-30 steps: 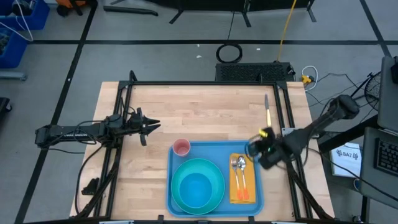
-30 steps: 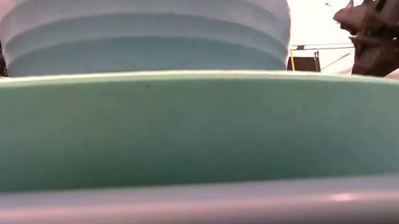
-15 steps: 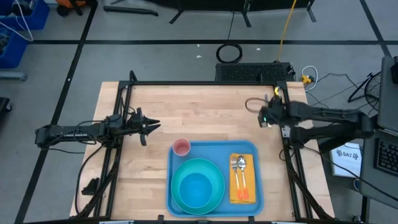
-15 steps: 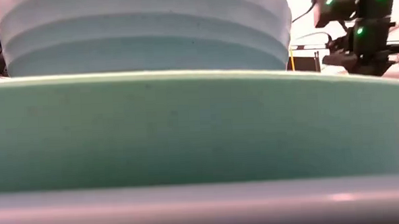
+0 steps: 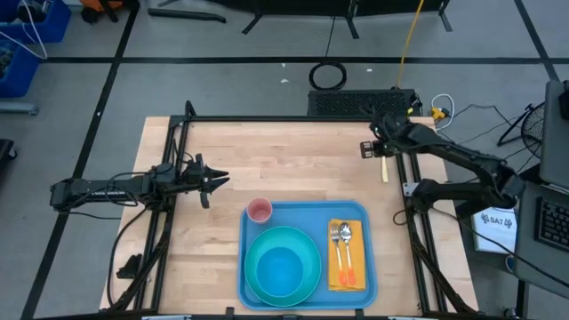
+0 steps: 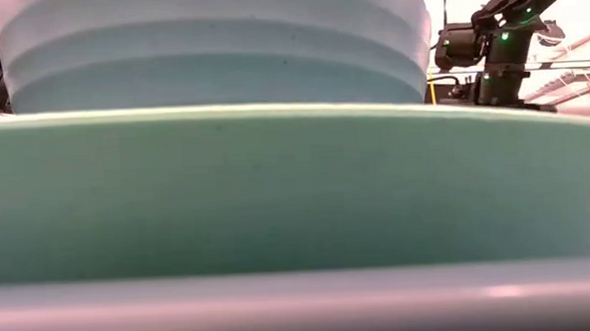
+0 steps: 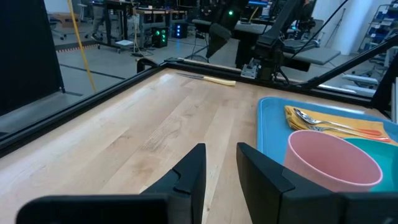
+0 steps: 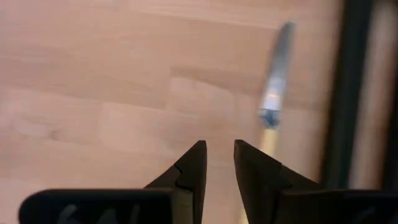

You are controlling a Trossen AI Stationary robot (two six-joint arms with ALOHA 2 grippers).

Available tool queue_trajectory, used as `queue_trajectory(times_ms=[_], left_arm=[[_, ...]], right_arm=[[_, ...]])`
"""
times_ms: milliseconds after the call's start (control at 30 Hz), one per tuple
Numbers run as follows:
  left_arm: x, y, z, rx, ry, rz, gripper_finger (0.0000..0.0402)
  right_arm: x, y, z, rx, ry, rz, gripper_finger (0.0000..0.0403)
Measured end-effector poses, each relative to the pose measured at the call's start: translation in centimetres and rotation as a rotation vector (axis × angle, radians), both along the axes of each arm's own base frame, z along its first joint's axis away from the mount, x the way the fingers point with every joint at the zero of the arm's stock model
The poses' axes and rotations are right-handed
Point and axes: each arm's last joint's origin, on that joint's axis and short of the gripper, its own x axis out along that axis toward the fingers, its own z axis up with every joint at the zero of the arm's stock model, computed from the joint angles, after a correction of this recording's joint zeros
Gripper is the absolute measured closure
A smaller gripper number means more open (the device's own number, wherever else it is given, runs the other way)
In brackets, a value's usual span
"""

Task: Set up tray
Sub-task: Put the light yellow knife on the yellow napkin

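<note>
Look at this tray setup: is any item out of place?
Yes. The knife lies alone on the bare table near its far right edge, off the tray, while the fork and spoon rest on the napkin.

Grey floor [image 5: 222, 80] crossed by dark tape lines, a coiled black cable [image 5: 328, 75] (beyond the table), blue bins [image 5: 27, 36].

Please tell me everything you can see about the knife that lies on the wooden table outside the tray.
The table knife with a silver metal blade and a pale yellow handle lies flat on the bare light wooden table, near the table's far right edge, beside the black frame rail. It lies apart from the light-blue plastic tray. The right gripper hovers just beside it, not touching it. Nothing else touches the knife.
</note>
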Motion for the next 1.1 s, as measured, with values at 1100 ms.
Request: queue_trajectory(times_ms=[1100], left_arm=[[0.0, 0.0, 0.0, 0.0, 0.0, 0.0, 0.0309]], right_arm=[[-3.0, 0.7, -8.0, 0.213, 0.103, -0.047, 0.0286]])
